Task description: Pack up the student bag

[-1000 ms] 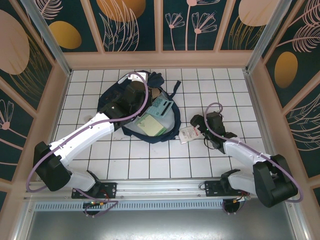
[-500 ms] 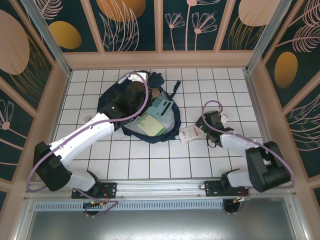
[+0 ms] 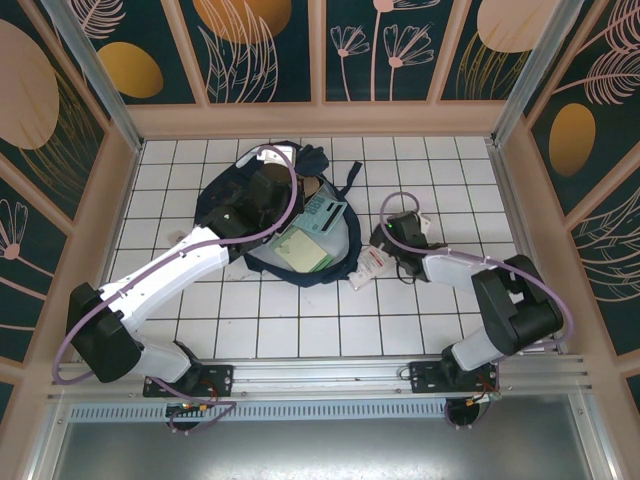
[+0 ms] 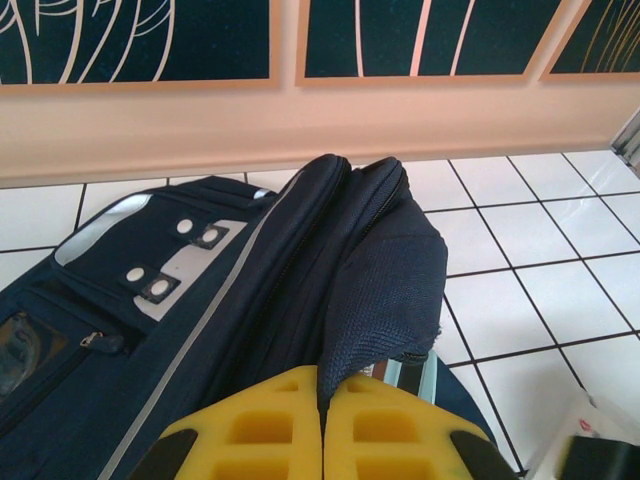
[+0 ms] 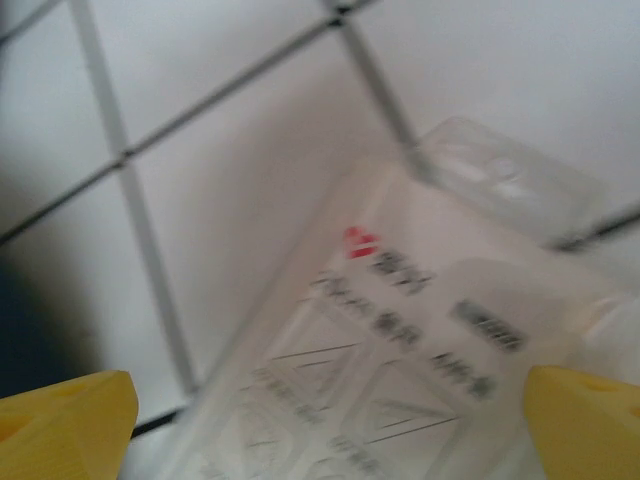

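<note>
The seemingly limp student bag is pinched at its rim by the left tool; the right tool is spread open.

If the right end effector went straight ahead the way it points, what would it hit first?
Probably the clear plastic packet on the white tiles, framed by the open right end effector.

a white tiled table carries the student bag and, just beside it, a clear packet.
</note>
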You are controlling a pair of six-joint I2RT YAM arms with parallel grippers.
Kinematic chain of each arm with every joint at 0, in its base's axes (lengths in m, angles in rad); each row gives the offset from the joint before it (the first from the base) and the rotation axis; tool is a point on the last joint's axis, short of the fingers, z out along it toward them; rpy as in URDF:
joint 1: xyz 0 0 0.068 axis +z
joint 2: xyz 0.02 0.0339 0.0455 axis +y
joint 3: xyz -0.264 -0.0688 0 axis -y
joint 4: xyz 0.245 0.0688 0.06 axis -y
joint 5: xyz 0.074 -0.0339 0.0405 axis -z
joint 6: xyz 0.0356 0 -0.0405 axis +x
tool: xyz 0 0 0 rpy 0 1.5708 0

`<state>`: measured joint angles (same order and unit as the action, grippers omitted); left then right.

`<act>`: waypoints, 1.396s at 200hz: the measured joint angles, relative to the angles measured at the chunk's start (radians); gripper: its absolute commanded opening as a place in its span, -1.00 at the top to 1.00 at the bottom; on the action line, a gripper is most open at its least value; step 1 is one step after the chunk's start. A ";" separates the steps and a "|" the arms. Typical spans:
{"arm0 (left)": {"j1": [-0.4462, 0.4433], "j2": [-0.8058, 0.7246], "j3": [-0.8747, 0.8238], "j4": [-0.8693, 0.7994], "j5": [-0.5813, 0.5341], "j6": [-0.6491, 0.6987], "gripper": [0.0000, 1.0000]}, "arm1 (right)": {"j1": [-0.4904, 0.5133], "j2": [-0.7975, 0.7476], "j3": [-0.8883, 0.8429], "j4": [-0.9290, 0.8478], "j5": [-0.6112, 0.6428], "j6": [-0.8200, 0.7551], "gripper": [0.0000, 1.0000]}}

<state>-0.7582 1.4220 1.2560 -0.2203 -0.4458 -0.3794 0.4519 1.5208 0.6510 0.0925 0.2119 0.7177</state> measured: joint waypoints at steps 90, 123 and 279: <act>0.000 -0.015 -0.017 0.007 -0.004 0.000 0.88 | 0.056 -0.046 0.034 -0.038 0.035 0.074 -0.98; 0.000 -0.015 -0.021 0.009 -0.003 0.000 0.88 | 0.067 -0.059 -0.022 -0.049 0.048 0.159 -0.98; 0.000 -0.026 -0.027 0.010 -0.005 0.000 0.88 | 0.044 0.099 0.023 0.153 -0.057 0.150 -0.84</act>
<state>-0.7582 1.3964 1.2293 -0.2100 -0.4507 -0.3790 0.4957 1.6196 0.6735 0.2455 0.1551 0.8680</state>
